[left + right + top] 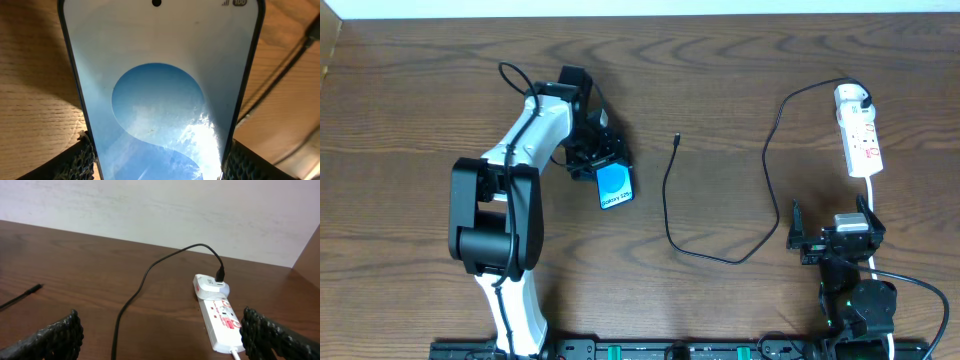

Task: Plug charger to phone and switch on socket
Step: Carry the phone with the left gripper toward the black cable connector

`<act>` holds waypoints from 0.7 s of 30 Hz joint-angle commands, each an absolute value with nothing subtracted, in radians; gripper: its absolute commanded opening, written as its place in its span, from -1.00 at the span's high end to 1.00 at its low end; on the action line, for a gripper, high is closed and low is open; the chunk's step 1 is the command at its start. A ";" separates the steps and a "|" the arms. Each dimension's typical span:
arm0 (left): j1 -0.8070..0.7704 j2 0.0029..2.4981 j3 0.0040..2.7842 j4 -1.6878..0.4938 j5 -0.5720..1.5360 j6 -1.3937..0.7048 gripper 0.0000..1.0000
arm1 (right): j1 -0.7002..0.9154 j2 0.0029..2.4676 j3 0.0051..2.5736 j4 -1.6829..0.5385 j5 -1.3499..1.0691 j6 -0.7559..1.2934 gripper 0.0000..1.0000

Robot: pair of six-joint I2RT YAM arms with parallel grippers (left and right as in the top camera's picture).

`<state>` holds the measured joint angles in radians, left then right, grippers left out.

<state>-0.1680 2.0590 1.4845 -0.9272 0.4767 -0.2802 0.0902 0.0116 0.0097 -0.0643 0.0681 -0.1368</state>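
Observation:
The phone [614,186] has a bright blue screen and is held just over the table left of centre. My left gripper [603,160] is shut on the phone's two long edges; the screen fills the left wrist view [160,100] between the finger pads. The charger cable [669,215] runs from its loose connector tip [676,137] in a loop to the white adapter [851,97], which sits plugged in the socket strip [861,141]. My right gripper [834,238] is open and empty, just in front of the strip. The right wrist view shows the strip [222,322], adapter [209,285] and cable [131,303].
The strip's white cord [873,195] runs toward my right arm's base. A pale wall stands behind the table's far edge [150,210]. The dark charger cable [280,75] lies on the wood beside the phone.

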 commanded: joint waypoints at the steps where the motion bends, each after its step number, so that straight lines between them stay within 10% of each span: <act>1: -0.133 2.025 1.485 -0.928 0.569 -0.263 -0.37 | 0.097 0.005 0.005 -0.066 0.076 -0.144 -0.98; 21: -0.099 2.025 1.485 -0.915 0.821 -0.348 -0.37 | 0.097 0.005 0.005 -0.066 0.076 -0.144 -0.98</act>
